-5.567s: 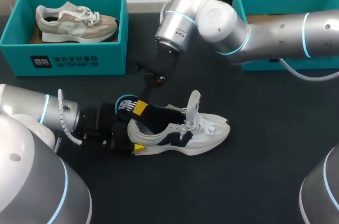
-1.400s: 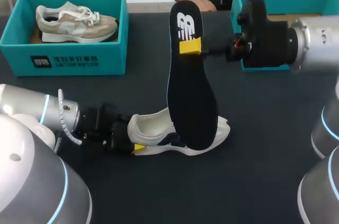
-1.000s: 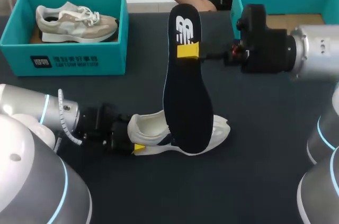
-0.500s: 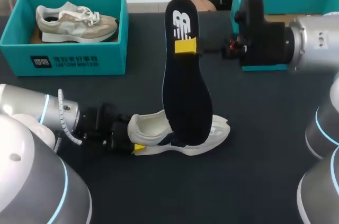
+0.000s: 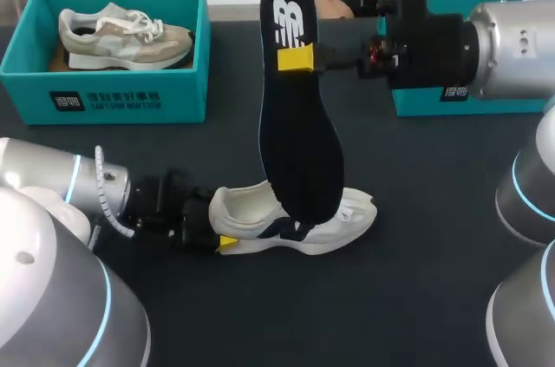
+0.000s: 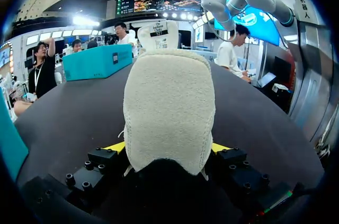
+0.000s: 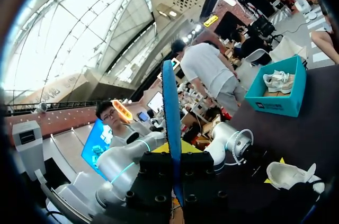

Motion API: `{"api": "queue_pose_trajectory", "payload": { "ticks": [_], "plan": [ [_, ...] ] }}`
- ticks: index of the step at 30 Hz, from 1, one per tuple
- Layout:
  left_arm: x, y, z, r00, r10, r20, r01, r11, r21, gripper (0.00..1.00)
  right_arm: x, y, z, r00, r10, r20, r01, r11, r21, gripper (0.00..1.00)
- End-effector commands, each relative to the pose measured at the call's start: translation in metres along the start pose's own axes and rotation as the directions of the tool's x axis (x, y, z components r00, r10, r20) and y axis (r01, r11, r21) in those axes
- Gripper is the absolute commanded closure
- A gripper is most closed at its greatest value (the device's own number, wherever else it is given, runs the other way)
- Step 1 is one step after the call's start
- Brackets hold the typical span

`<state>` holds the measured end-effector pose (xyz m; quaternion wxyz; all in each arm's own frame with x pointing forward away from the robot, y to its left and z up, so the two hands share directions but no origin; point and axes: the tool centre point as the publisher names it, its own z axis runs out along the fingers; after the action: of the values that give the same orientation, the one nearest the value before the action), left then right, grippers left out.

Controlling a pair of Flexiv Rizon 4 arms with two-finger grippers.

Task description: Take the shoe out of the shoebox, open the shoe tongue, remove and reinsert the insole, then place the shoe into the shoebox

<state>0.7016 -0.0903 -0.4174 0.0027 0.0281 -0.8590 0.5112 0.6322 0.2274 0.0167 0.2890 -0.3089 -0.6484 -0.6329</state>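
- White logo (image 5: 290, 24) on the insole (image 5: 295, 124), heel end, just past where the right tool (image 5: 297, 60) pinches it.
- Black print across the front of the left shoebox (image 5: 104, 100), well away from both tools. Too small to read.
- Small white print on the right shoebox (image 5: 453, 92), behind the right tool. Unreadable.
- Tag (image 6: 159, 29) on the shoe (image 6: 168, 110) tongue, ahead of the left tool (image 6: 168, 148). Print illegible.

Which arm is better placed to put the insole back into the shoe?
Right: the right end effector holds the insole above the shoe. The left end effector clamps the heel.
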Motion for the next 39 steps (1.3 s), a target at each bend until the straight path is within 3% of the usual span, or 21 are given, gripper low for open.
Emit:
{"api": "queue_pose_trajectory", "payload": {
  "ticks": [1, 7, 8, 9, 10, 24, 30, 34, 39],
  "plan": [
    [0.002, 0.001, 0.003, 1.000, -0.001, 0.000, 0.001, 1.000, -0.004, 1.00, 0.000, 0.004, 0.008, 1.000, 0.003, 0.007, -0.003, 1.000, 0.005, 1.00],
    [0.002, 0.001, 0.003, 1.000, -0.001, 0.000, 0.001, 1.000, -0.004, 1.00, 0.000, 0.004, 0.008, 1.000, 0.003, 0.007, -0.003, 1.000, 0.005, 1.00],
    [0.002, 0.001, 0.003, 1.000, -0.001, 0.000, 0.001, 1.000, -0.004, 0.89, 0.000, 0.004, 0.008, 1.000, 0.003, 0.007, -0.003, 1.000, 0.005, 1.00],
    [0.004, 0.002, 0.002, 1.000, 0.000, -0.011, 0.000, 1.000, -0.015, 0.65, 0.000, 0.004, 0.008, 1.000, 0.003, 0.007, -0.003, 1.000, 0.005, 1.00],
    [0.005, 0.002, 0.001, 1.000, -0.006, -0.007, 0.006, 1.000, -0.011, 0.00, 0.000, 0.004, 0.008, 1.000, 0.003, 0.007, -0.003, 1.000, 0.005, 1.00],
    [0.009, -0.003, -0.020, 0.999, -0.039, 0.035, 0.041, 0.997, -0.058, 0.00, 0.000, 0.004, 0.008, 1.000, 0.003, 0.007, -0.003, 1.000, 0.005, 1.00],
    [0.003, 0.001, -0.037, 0.996, -0.084, 0.025, 0.087, 0.984, -0.152, 0.00, 0.000, 0.004, 0.008, 1.000, 0.003, 0.007, -0.003, 1.000, 0.005, 1.00],
    [0.001, -0.003, -0.053, 0.999, -0.032, 0.005, 0.032, 0.965, -0.260, 0.00, 0.000, 0.004, 0.008, 1.000, 0.003, 0.007, -0.003, 1.000, 0.005, 1.00],
    [0.001, -0.003, -0.053, 0.999, -0.032, 0.005, 0.032, 0.965, -0.260, 0.00, 0.000, 0.004, 0.008, 1.000, 0.003, 0.007, -0.003, 1.000, 0.005, 1.00]
  ]
}}
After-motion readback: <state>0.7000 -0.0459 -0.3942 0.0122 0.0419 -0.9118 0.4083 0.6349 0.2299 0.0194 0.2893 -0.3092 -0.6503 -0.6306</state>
